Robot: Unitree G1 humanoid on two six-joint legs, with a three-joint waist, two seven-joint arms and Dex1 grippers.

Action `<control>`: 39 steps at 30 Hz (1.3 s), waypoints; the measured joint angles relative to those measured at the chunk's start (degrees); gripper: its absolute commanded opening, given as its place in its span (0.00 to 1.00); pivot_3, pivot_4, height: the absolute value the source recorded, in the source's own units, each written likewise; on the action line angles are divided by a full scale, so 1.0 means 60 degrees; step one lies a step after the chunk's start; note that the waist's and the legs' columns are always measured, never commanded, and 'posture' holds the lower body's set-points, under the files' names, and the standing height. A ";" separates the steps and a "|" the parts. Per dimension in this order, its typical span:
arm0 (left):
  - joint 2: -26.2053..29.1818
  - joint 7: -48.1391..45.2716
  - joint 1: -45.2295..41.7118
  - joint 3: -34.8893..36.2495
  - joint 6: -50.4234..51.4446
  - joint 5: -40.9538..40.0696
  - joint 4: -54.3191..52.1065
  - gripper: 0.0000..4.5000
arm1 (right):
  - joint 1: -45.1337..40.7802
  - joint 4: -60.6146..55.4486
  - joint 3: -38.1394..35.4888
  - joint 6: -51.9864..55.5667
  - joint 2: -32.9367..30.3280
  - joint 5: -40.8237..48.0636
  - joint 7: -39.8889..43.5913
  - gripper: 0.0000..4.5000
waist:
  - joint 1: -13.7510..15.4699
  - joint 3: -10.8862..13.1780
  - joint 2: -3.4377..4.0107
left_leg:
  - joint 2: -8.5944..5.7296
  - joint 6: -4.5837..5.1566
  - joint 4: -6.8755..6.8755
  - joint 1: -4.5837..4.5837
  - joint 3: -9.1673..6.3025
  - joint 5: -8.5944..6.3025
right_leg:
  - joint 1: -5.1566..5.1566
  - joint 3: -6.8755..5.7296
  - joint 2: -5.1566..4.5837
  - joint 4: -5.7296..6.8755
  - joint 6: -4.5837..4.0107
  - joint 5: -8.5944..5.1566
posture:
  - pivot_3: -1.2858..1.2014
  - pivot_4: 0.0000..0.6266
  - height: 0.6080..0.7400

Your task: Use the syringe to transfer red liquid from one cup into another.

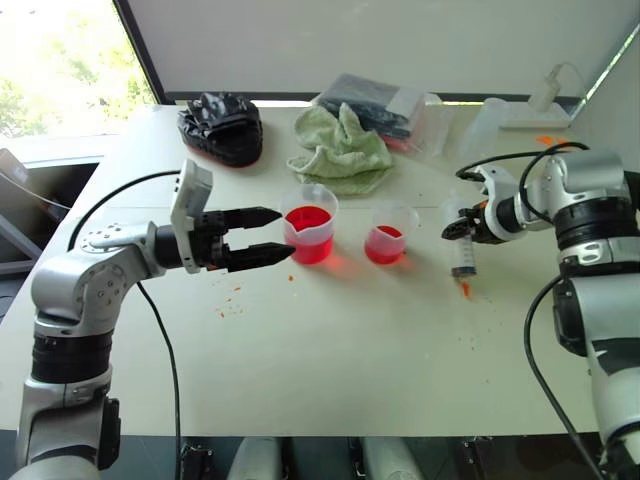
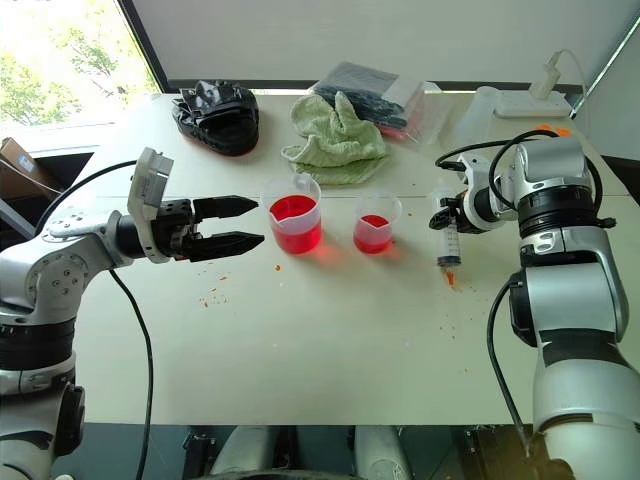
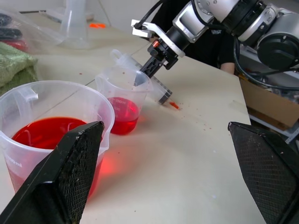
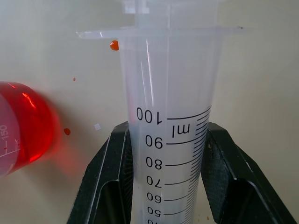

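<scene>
Cream-coloured desk (image 1: pixel 330 340) under a window; small red specks mark its surface near the cups.

Left end effector (image 1: pixel 262 236): fingers spread wide, holding nothing, pointing level toward the right, its tips just left of the spouted beaker (image 1: pixel 309 222). No contact with the beaker is evident.

Spouted beaker: upright at mid-desk, roughly two-thirds full of red liquid (image 1: pixel 308 218). Smaller cup (image 1: pixel 390 231): upright just to the right of the beaker, apart from it, with a shallower layer of the same liquid.

Right end effector (image 1: pixel 462 227): fingers clamped on the syringe (image 1: pixel 464 245) at the upper part of its barrel — the right wrist view shows both black pads (image 4: pixel 105 182) pressed against the barrel sides beside the top of the printed scale. Syringe is held at a slant to the right of the smaller cup, orange-red tip down at the desk surface; whether the tip touches cannot be told. Barrel appears clear of liquid where visible.

Far side of desk — green cloth (image 1: pixel 343 150), black bundle (image 1: pixel 222 125), a clear bag (image 1: pixel 385 105) with dark contents.
</scene>
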 measured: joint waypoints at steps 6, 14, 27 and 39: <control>0.0104 0.0061 0.0000 -0.0013 0.0001 -0.0126 0.0000 1.00 | 0.0130 0.0191 0.0142 -0.0077 0.0183 -0.0262 0.0221 0.93 | -0.0003 0.0000 0.0000 | 0.0000 0.0000 -0.0001 0.0001 -0.0001 0.0000 | 0.0001 -0.0001 0.0000 -0.0001 0.0000 0.0000 | 0.52 0.24 0.78; 0.0275 0.0104 0.0002 -0.0023 0.0001 -0.0197 -0.0003 1.00 | 0.0277 0.0060 0.0322 -0.0162 0.0069 -0.0501 0.0644 0.98 | -0.0003 -0.0001 -0.0001 | 0.0000 0.0000 -0.0002 0.0004 -0.0003 0.0000 | 0.0007 -0.0003 0.0000 -0.0008 0.0000 0.0000 | 0.52 0.24 0.78; 0.0686 -0.0121 -0.0440 -0.0118 -0.0138 -0.0395 0.0319 1.00 | 0.2431 -0.4913 -0.0069 -0.2627 -0.1739 -0.0146 0.2294 0.98 | 0.0043 0.0000 -0.0001 | 0.0000 0.0005 -0.0003 0.0000 -0.0007 -0.0003 | 0.0007 -0.0005 0.0000 -0.0015 0.0000 0.0000 | 0.52 0.24 0.78; 0.2290 -0.0972 -0.0277 -0.0110 -0.0299 -0.0369 0.0776 1.00 | 0.4592 -0.8866 -0.0999 -0.6326 -0.3780 0.1444 0.6686 0.98 | 0.0020 0.0001 -0.0001 | 0.0005 0.0010 -0.0002 0.0006 -0.0008 -0.0006 | 0.0010 -0.0005 0.0002 -0.0023 0.0001 0.0000 | 0.52 0.24 0.78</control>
